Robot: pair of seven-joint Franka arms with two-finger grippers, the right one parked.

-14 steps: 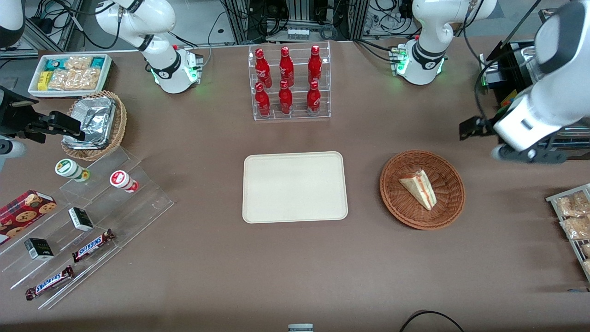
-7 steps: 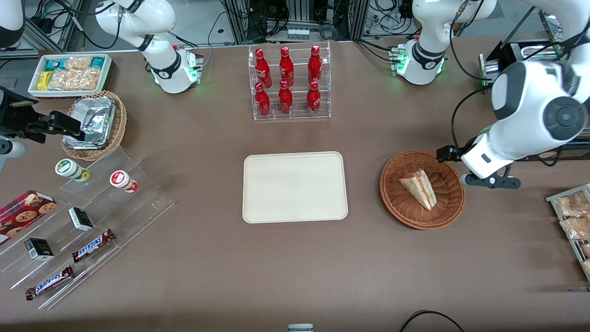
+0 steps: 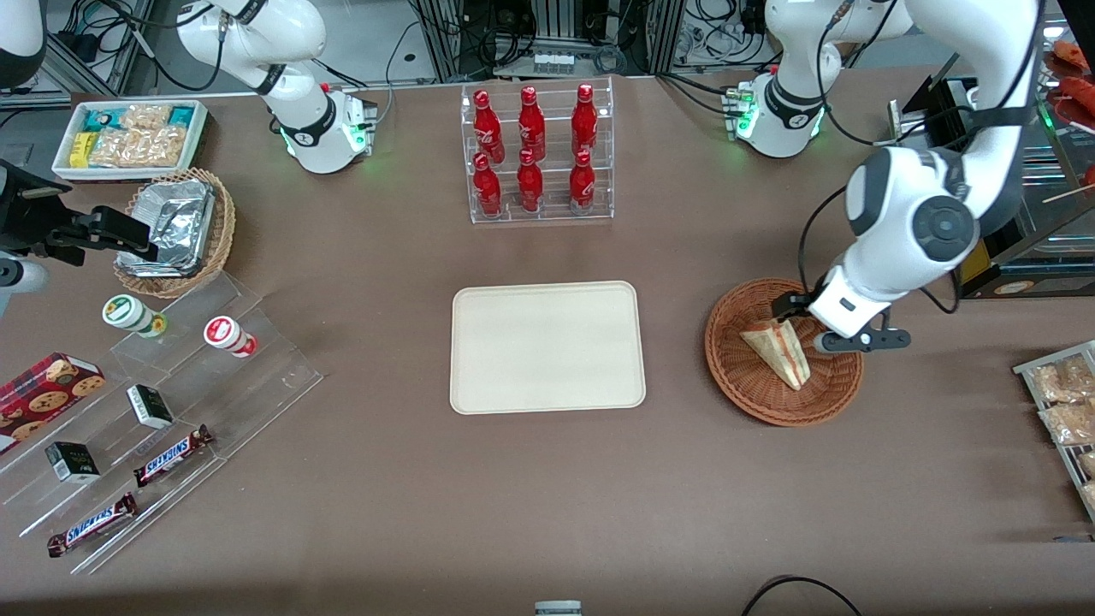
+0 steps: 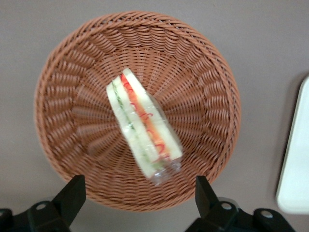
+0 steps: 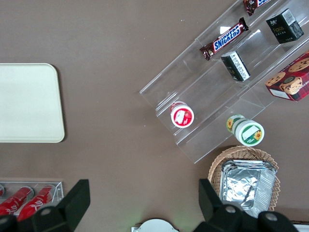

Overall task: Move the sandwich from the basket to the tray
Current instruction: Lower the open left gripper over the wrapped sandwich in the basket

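The sandwich (image 3: 780,349), a wrapped wedge with orange-red and green layers, lies in the round reddish-brown basket (image 3: 744,376). My left gripper (image 3: 825,329) hovers above the basket, over the part toward the working arm's end, open and empty. In the left wrist view the two black fingers (image 4: 72,193) stand wide apart over the basket's rim (image 4: 63,96), with the sandwich (image 4: 142,125) just ahead of the gripper (image 4: 137,193) and untouched. The cream tray (image 3: 547,346) lies bare beside the basket, toward the parked arm's end; its edge shows in the left wrist view (image 4: 295,159).
A clear rack of red bottles (image 3: 537,154) stands farther from the camera than the tray. A tan basket with foil (image 3: 175,229), a white bin of snacks (image 3: 128,137) and a clear stepped shelf (image 3: 171,411) lie toward the parked arm's end. Snack bags (image 3: 1065,402) lie toward the working arm's end.
My left arm has swung in from the working arm's end of the table, and the gripper now hangs over the basket. The sandwich has not moved.
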